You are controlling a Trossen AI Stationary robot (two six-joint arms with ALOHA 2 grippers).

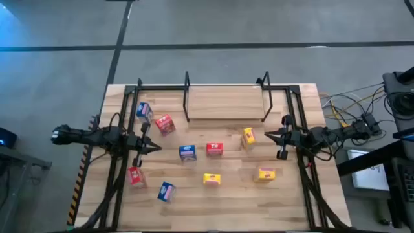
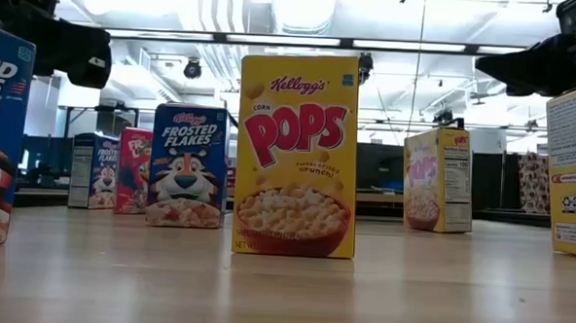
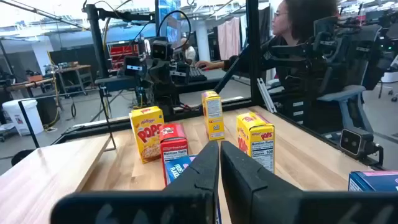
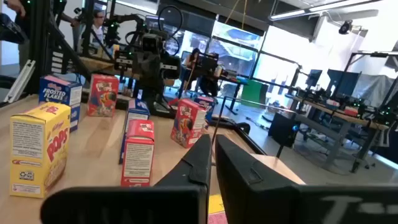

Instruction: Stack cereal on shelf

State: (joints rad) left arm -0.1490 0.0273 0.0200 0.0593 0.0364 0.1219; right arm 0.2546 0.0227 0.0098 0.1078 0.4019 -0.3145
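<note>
Cereal boxes [image 1: 213,149]: nine scattered upright on the tabletop [image 1: 284,200], none gripped | left gripper [image 1: 157,147]: fingers pressed together, holding nothing, above table's left side | right gripper [image 1: 267,135]: fingers together, holding nothing, beside a yellow box [image 1: 248,136] | shelf [image 1: 226,101]: bare board at table's far edge

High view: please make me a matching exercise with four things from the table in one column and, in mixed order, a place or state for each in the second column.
Things:
1. shelf
2. left gripper
3. blue box nearest the shelf
4. yellow box nearest the shelf

Places or states:
A. close to the tip of the right gripper
B. shut, holding nothing
C. bare, with no box on it
D. next to a red box, on the left side

Pairs: 1-C, 2-B, 3-D, 4-A
</note>
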